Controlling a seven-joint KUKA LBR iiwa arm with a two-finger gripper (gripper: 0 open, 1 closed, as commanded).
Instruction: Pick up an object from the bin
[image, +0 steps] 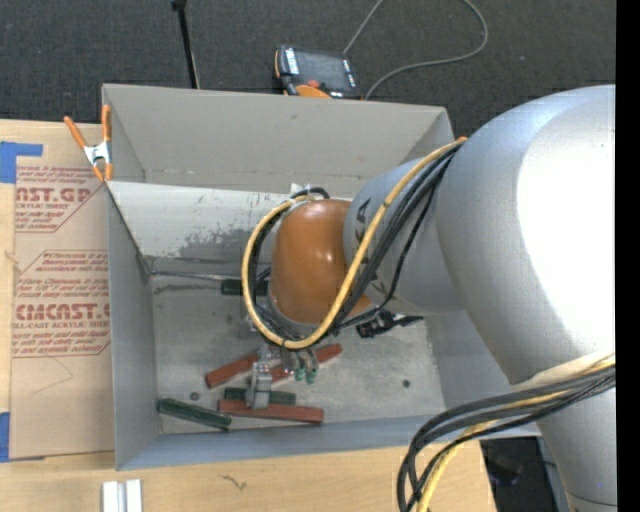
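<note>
Under the orange wrist cover (305, 260) we see the gripper (264, 388) low over a heap of reddish-brown sticks (272, 410) — dark green stick (193, 413) lies left of the gripper. Spread or pressed together — we can't tell.

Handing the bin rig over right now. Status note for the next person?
Gripper: low over the front of the bin, at a small heap of red-brown sticks; whether it grips one cannot be told.
Other things: a dark green stick at front left, apart from the heap.
Done: gripper is down at the heap.
Left: secure one stick, lift it out.
</note>
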